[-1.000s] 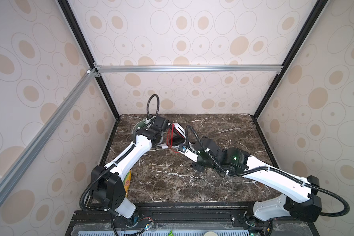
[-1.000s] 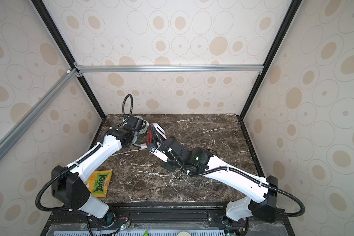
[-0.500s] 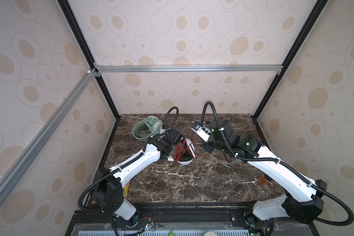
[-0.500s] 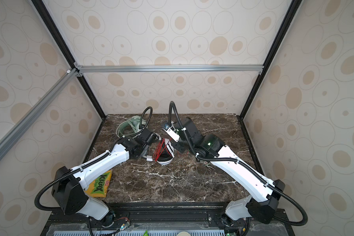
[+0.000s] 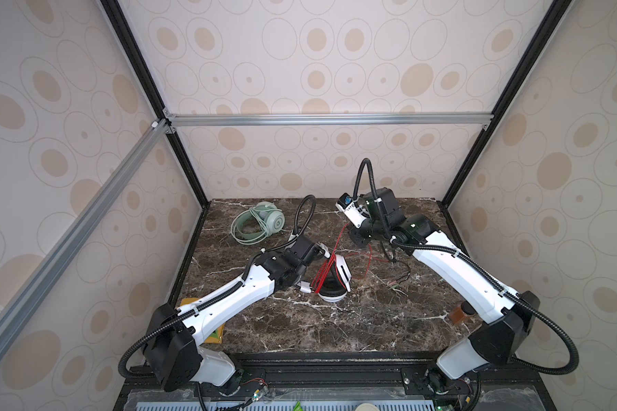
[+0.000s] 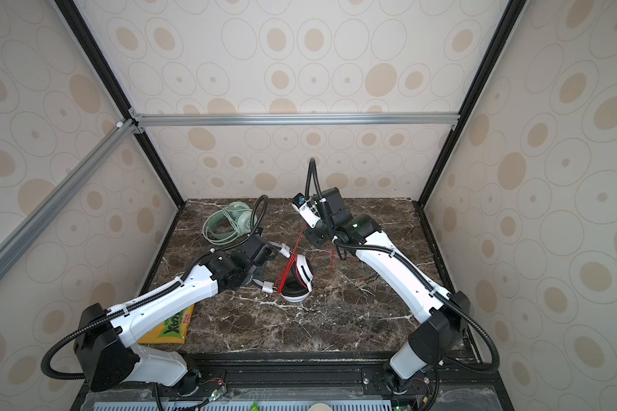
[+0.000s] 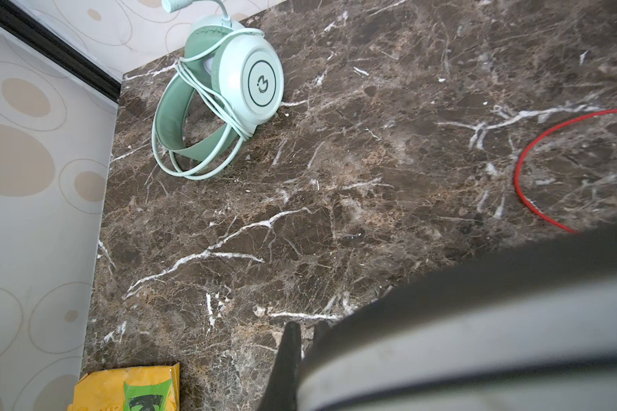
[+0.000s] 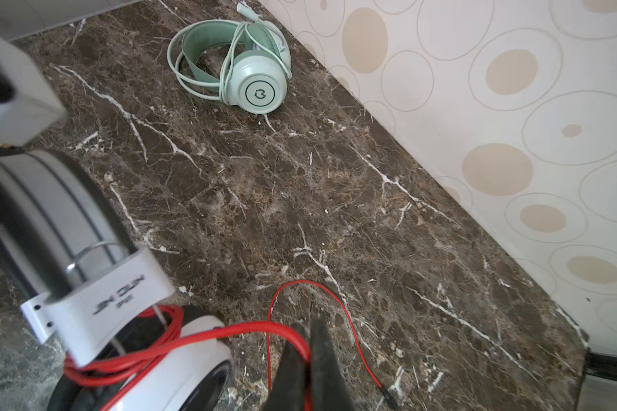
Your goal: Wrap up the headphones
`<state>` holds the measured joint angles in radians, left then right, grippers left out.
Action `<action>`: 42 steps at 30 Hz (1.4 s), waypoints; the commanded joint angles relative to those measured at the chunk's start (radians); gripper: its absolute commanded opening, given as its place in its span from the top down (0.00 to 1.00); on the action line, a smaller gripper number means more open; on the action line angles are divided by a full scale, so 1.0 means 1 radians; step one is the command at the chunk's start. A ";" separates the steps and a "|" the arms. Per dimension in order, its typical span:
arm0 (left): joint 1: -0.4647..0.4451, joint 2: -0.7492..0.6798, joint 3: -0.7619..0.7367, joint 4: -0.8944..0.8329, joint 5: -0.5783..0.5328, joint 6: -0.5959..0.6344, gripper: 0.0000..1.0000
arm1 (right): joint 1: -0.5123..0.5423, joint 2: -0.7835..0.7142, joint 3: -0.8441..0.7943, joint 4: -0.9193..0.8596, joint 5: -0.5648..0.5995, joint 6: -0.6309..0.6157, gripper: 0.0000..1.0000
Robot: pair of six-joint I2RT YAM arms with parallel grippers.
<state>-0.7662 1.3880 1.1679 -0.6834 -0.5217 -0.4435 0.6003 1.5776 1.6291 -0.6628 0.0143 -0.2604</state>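
Mint green over-ear headphones [image 5: 274, 222] lie at the back left of the dark brown marble tabletop [image 5: 335, 327], with the pale green cord [image 7: 207, 103] looped round headband and earcup. White-and-black over-ear headphones [image 5: 342, 274] hang tilted near table centre, earcups off the marble, several turns of thin red cord [image 8: 207, 338] across them. Left gripper [image 7: 305, 338]: jaws clenched on the grey headband [image 7: 478, 338], which fills the near part of the left wrist view. Right gripper [image 8: 309, 334]: jaws clenched on the red cord, above the table behind and right of these headphones; the cord runs up to it from the wraps. Slack cord lies looped on the marble between the arms. Yellow-and-green packet [image 6: 171, 325] at front left, partly under the left arm, well apart from both headphones.
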 commanded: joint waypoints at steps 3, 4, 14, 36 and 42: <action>-0.007 -0.072 0.002 0.073 0.081 0.018 1.00 | -0.057 0.023 -0.012 0.083 -0.132 0.058 1.00; -0.007 -0.081 0.000 0.079 0.092 0.021 1.00 | -0.067 0.025 -0.022 0.093 -0.162 0.061 1.00; 0.002 -0.192 0.026 0.153 0.259 0.037 1.00 | -0.172 0.058 -0.171 0.316 -0.654 0.178 0.96; 0.268 -0.177 0.180 0.199 0.490 -0.121 1.00 | -0.165 0.116 -0.516 0.969 -0.978 0.626 0.68; 0.309 -0.166 0.231 0.170 0.506 -0.129 1.00 | -0.158 0.137 -0.572 0.992 -0.927 0.622 0.58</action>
<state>-0.4698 1.2259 1.3087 -0.5652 -0.0494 -0.5201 0.4366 1.7020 1.0863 0.2684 -0.9234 0.3374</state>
